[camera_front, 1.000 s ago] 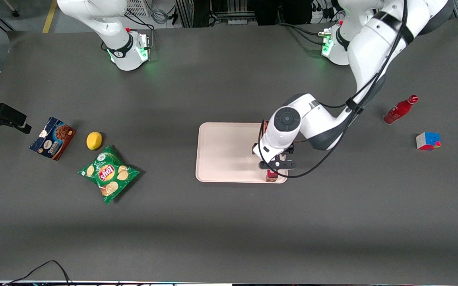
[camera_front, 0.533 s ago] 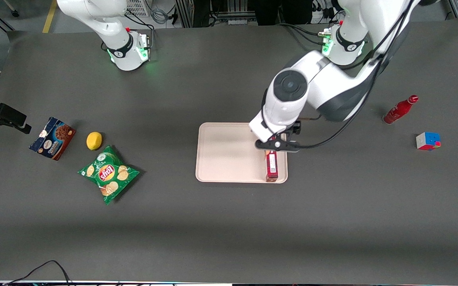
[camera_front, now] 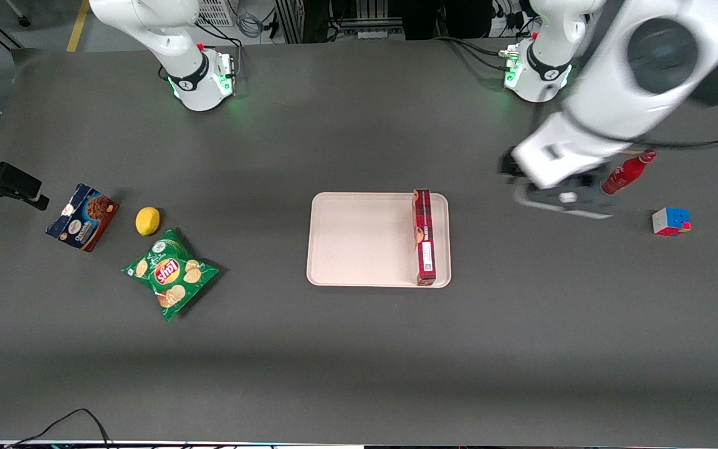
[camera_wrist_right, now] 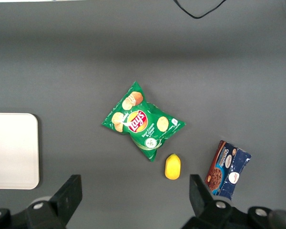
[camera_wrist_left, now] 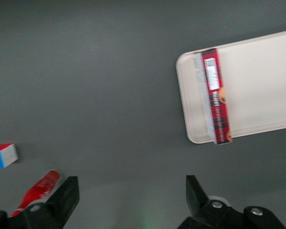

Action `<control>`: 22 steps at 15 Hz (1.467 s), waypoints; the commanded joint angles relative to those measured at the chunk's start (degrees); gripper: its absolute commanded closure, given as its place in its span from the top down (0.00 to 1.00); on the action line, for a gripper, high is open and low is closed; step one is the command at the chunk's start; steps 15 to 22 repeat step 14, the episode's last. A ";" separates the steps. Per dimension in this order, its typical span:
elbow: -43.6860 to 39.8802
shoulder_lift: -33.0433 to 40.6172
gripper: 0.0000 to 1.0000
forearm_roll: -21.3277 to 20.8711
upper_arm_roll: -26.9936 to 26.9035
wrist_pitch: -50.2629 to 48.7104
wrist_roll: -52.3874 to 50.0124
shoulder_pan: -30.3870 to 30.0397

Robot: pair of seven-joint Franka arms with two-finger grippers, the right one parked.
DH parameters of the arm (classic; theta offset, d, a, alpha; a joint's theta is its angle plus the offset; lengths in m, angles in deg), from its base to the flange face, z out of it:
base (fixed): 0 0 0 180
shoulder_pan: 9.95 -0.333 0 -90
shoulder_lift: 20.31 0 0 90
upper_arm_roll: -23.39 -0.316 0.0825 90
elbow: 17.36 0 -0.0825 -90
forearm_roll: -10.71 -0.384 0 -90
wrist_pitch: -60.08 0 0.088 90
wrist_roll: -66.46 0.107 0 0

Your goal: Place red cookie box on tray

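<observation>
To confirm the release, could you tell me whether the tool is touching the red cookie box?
Apart. The left wrist view shows the open tool over bare table, clear of the red cookie box on the tray.

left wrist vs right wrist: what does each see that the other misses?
Left wrist only: the red cookie box lying on the tray along its edge, a red bottle, a puzzle cube, and the left arm's end effector, open and empty above bare table near the bottle.

Right wrist only: a green Lay's chip bag, a lemon and a blue chocolate cookie box.

Both: the tray and the dark table.
</observation>
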 commanded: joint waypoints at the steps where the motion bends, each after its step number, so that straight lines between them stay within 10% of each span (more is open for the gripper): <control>1: 5.76 7.29 1.00 1.57 -7.79 1.63 2.83 0.57; 8: 15.09 8.19 0.99 2.10 -14.04 18.42 2.31 0.48; 22: 13.33 5.11 1.00 2.72 -15.19 18.96 0.64 0.48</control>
